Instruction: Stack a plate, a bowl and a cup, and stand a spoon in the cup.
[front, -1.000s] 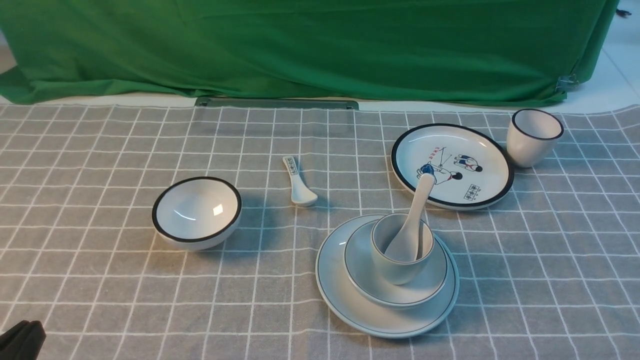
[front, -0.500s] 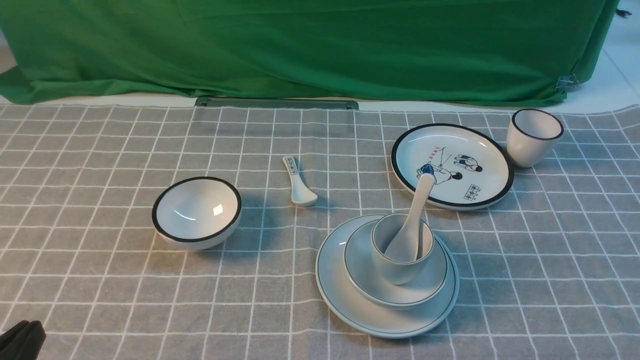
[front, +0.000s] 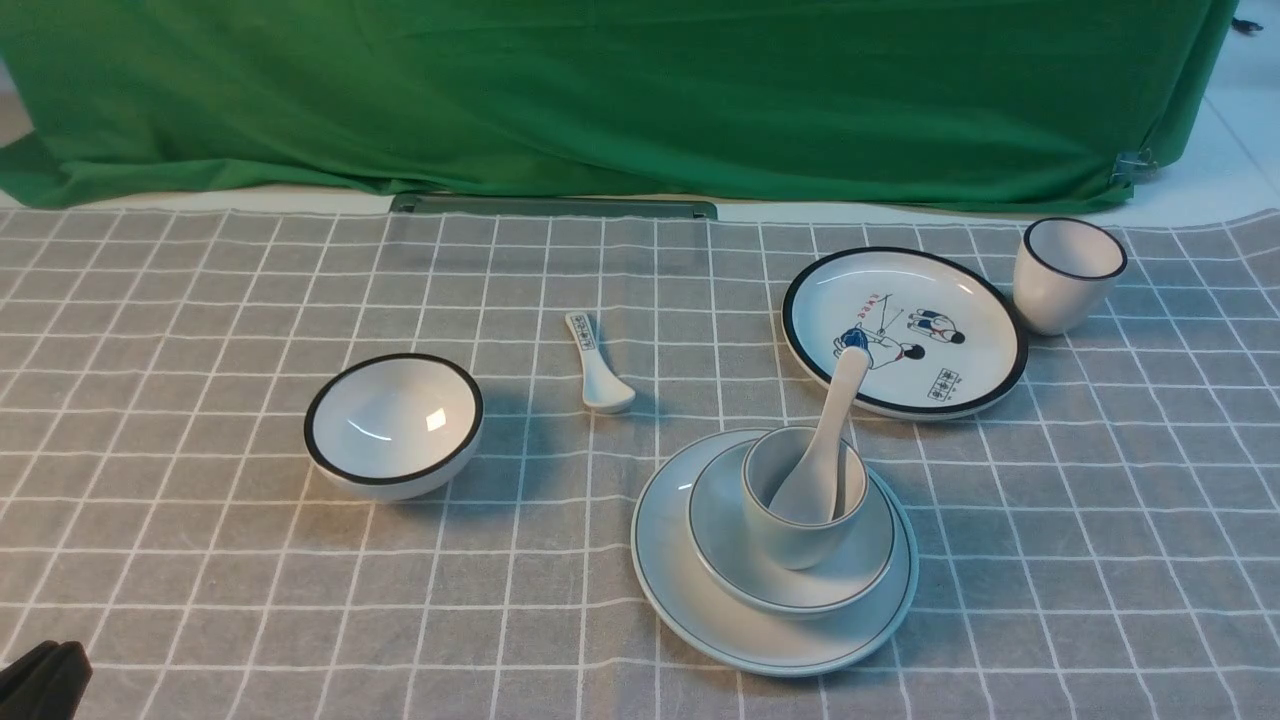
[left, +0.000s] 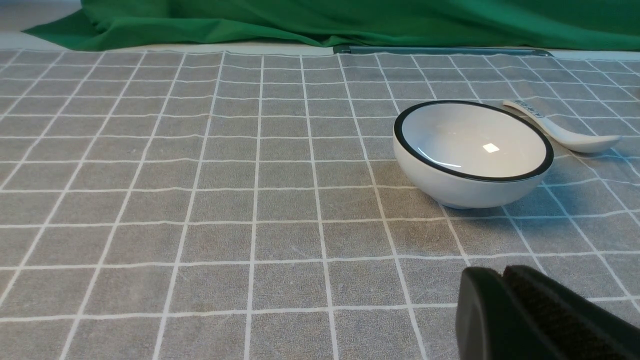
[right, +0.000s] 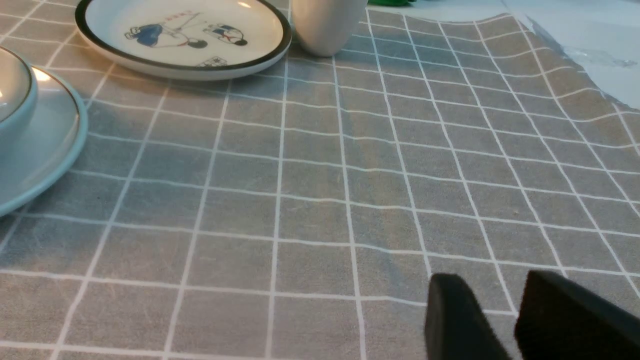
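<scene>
The pale plate (front: 672, 585) lies on the cloth, right of centre and near me. On it sits the shallow bowl (front: 862, 572), and the grey-green cup (front: 792, 540) stands in the bowl. The long white spoon (front: 836, 420) leans in the cup, handle up and tilted away. My left gripper (left: 501, 271) is shut on nothing, low over bare cloth at the near left (front: 52, 655), far from the stack. My right gripper (right: 495, 284) is open and empty over bare cloth to the right of the plate's edge (right: 50, 150); the front view does not show it.
A black-rimmed white bowl (front: 393, 422) stands left of centre, with a short printed spoon (front: 598, 370) behind it to the right. A cartoon plate (front: 905, 330) and a black-rimmed white cup (front: 1066, 273) sit at the back right. A green cloth (front: 620, 90) hangs behind.
</scene>
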